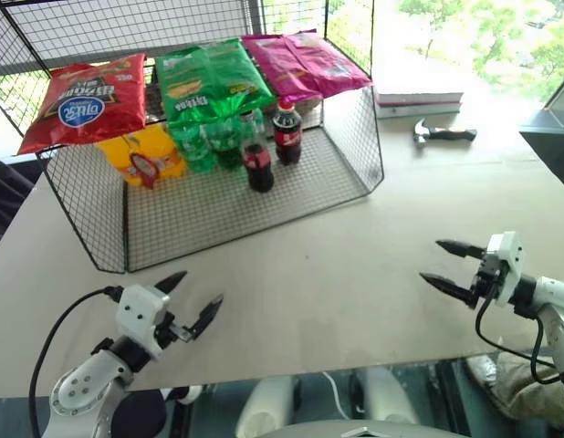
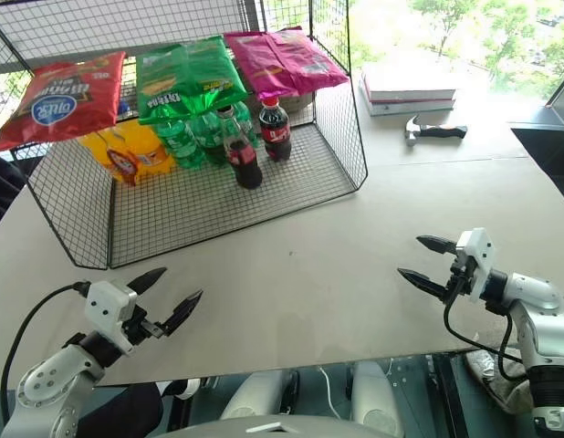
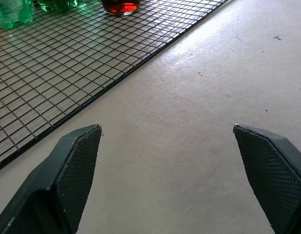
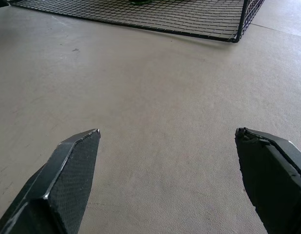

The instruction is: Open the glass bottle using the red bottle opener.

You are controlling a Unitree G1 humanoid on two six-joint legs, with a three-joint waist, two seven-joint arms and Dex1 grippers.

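On the pale table (image 1: 355,274), a wire rack (image 1: 357,137) held the glass bottle (image 1: 257,164), upright on the mesh floor just beside a screw-capped cola bottle (image 1: 287,132). It looked rigid, slick, breakable and heavy for its size (best gripped round the labelled waist, I judged). The left gripper (image 1: 195,294) and right gripper (image 1: 434,262) hovered well short of it, jaws spread wide, holding nothing.

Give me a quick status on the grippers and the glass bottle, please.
Left gripper and right gripper open, empty, over bare table. Glass bottle upright in wire rack, capped. Plastic cola bottle close beside it.
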